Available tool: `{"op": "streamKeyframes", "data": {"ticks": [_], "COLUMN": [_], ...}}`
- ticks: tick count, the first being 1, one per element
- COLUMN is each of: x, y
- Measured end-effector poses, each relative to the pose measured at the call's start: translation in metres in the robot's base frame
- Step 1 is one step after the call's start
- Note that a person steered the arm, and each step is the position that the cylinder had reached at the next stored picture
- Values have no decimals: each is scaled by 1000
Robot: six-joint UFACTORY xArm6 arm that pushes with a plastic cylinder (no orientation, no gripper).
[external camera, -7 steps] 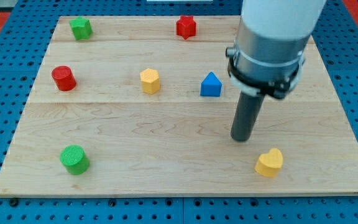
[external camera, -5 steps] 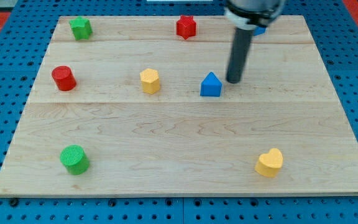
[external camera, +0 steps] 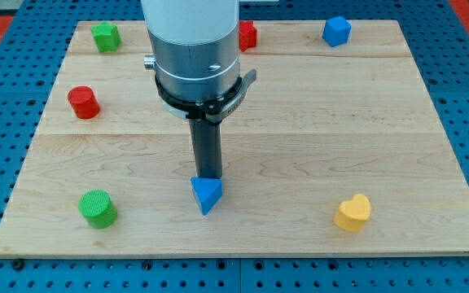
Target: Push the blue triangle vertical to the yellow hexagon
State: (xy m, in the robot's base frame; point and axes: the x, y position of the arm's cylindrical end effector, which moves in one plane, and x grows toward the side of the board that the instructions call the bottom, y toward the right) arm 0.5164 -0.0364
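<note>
The blue triangle (external camera: 206, 194) lies on the wooden board (external camera: 300, 163), low and left of centre. My tip (external camera: 206, 177) touches the triangle's top edge, just above it in the view. The yellow hexagon does not show; the arm's wide body (external camera: 192, 49) covers the place where it stood.
A green cylinder (external camera: 97, 207) sits at lower left, a red cylinder (external camera: 83, 102) at left, a green block (external camera: 104, 36) at top left. A red block (external camera: 248, 34) peeks out beside the arm. A blue block (external camera: 336, 31) is at top right, a yellow heart (external camera: 353, 212) at lower right.
The blue triangle has moved down and to the left, from the board's middle to its lower part. My tip moved with it, from the triangle's right to just above it. The arm now hides the yellow hexagon.
</note>
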Motion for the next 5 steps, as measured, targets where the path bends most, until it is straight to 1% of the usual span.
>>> {"op": "streamKeyframes", "data": {"ticks": [3, 5], "x": [-1, -24], "y": [0, -1]}}
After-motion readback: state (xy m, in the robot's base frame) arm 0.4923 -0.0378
